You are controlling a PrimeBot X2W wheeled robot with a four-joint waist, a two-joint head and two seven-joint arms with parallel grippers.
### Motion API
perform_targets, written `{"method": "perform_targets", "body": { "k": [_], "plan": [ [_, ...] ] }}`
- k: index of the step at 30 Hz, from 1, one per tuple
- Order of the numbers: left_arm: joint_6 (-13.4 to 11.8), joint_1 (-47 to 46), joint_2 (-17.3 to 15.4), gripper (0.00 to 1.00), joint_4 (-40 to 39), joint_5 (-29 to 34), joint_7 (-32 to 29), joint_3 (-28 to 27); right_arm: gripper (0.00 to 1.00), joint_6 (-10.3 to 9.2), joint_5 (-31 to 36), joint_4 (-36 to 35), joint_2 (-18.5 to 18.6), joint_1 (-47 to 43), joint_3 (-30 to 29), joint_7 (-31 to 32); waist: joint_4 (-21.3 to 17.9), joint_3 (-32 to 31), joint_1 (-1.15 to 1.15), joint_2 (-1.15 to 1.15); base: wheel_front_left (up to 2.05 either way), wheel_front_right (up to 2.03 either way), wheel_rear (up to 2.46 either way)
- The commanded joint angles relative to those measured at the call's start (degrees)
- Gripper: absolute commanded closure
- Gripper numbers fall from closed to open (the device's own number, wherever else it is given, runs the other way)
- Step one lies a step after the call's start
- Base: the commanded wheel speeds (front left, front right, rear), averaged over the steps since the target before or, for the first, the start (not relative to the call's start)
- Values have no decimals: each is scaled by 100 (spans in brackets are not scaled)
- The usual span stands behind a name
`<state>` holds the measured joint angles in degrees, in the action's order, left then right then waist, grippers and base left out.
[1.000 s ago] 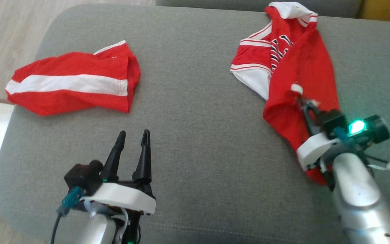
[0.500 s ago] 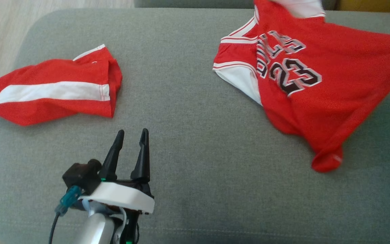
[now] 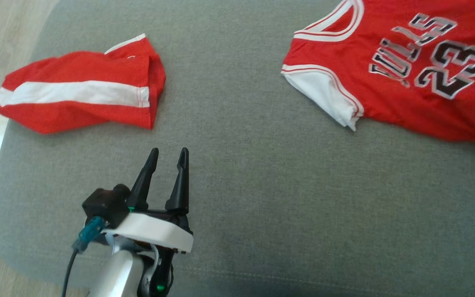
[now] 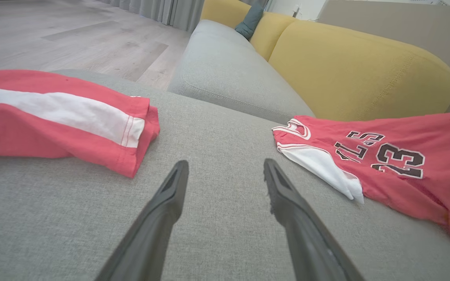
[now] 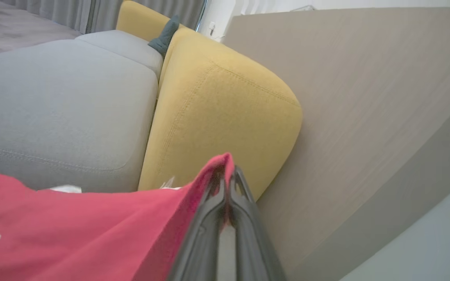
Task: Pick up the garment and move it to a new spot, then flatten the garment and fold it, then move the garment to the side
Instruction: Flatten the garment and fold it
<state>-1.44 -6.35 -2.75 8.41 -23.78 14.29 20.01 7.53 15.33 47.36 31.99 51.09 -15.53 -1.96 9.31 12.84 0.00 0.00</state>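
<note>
1. My robot was working in a home, in what looked like a living room.
2. It stood before a broad grey upholstered seat (image 3: 262,185) of soft woven fabric with stitched seams, part of a sofa.
3. Along the far side ran plump yellow back cushions (image 4: 361,74), with a small teal pillow (image 4: 251,18) tucked against them farther off.
4. A pale wood-look floor (image 4: 72,39) lay to the left, and grey curtains (image 4: 162,9) hung down to it at the far end.
5. A plain beige wall panel (image 5: 346,86) stood behind the sofa on the right.
6. Everyday clothes were on the seat: a red jersey (image 3: 406,95) to the right and red shorts (image 3: 81,99) to the left.
</note>
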Motion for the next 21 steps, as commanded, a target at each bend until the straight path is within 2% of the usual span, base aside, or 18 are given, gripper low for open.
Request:
{"method": "perform_targets", "body": {
  "k": [1, 2, 3, 4, 13, 21],
  "plan": [
    [-5, -249, -12, 0, -172, 32, 71, -128, 100, -4, 137, -131, 203, 244, -44, -12, 67, 61, 0, 0, 0, 0, 0],
    [-13, -254, -12, 0, -174, 24, 71, -126, 100, -4, 214, -72, 195, 318, -98, -15, 81, 77, 0, 0, 0, 0, 0],
    [-22, -260, -12, 0, -181, 14, 71, -129, 81, -4, 307, -28, 185, 380, -120, -27, 87, 104, 0, 0, 0, 0, 0],
    [-28, -269, -12, 0, -188, 6, 71, -132, 0, -4, 395, 20, 158, 425, -124, -41, 90, 126, 0, 0, 0, 0, 0],
    [-71, -341, -12, 0, -185, -30, 71, -181, 0, -4, 666, 405, -396, 520, -197, -514, -104, 49, 0, 0, 0, 0, 0],
    [-54, -220, -12, 0, -201, 26, 71, -411, 0, -4, 169, 389, -1235, 153, 73, -1197, -504, -419, 0, 0, 0, 0, 0]
  ]
}}
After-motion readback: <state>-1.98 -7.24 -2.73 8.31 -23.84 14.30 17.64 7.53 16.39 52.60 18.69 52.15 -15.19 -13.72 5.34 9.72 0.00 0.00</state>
